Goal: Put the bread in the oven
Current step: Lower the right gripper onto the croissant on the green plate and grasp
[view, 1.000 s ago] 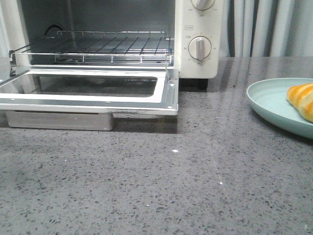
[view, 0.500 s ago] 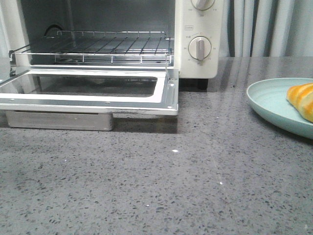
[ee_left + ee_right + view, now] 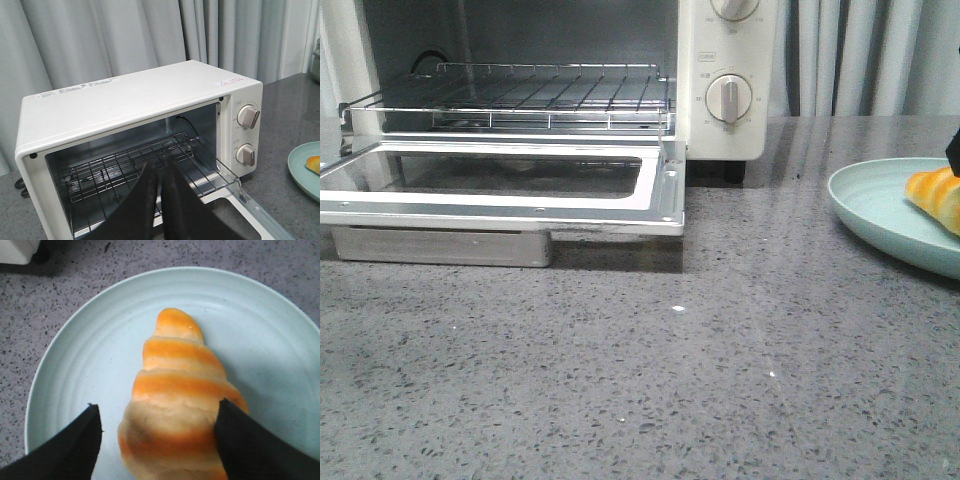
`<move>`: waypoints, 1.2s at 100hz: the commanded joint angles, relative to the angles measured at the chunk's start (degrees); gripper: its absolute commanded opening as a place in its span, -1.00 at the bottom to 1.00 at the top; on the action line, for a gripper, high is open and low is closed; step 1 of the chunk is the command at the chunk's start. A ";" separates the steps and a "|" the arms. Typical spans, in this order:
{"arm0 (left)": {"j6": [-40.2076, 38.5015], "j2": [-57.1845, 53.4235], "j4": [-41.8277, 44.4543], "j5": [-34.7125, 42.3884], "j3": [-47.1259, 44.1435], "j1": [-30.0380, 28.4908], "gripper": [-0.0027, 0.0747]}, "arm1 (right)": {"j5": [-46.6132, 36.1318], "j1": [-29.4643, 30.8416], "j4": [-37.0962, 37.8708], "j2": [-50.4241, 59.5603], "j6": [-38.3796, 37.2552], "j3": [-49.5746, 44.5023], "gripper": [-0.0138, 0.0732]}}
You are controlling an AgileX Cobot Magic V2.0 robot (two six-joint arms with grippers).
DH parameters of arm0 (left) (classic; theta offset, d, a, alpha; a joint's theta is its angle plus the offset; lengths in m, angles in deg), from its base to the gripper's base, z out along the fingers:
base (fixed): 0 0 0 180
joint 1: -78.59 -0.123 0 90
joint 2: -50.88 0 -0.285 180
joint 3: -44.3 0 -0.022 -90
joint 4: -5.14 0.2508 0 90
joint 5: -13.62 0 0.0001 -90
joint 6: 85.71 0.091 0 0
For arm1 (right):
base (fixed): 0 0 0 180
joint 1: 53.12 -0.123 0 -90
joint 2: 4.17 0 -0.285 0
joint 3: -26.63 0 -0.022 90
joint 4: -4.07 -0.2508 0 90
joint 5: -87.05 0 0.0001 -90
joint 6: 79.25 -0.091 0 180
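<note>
Pale green plate (image 3: 865,205) on speckled grey countertop (image 3: 620,380); grey curtains (image 3: 100,40) behind.

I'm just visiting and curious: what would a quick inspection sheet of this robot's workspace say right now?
Surface: grey speckled counter, a few pale crumbs.
Bread: lying on a pale green plate, at the right of the front view.
Oven: door dropped open, wire rack bare.
Clutter: metal tray under the open door.
Left gripper: fingers close together, holding nothing, in front of the oven opening.
Right gripper: open, one finger on each side of the bread; contact cannot be told.
Cables: dark cord beside the oven.
Surroundings: grey curtains behind.
</note>
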 commanded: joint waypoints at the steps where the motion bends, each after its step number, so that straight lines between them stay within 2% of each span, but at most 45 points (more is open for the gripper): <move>1: -0.03 -0.17 -0.02 4.26 2.17 -0.16 -0.98 | -3.12 -0.03 1.14 0.46 0.64 1.85 0.35; 51: -0.03 -0.17 -0.02 4.45 2.17 -0.16 -0.98 | -1.54 -0.03 1.34 1.17 0.64 7.12 0.35; 120: -0.03 -0.17 0.63 4.73 2.17 -0.16 -0.98 | 1.66 -0.03 8.06 -5.01 0.64 7.18 0.35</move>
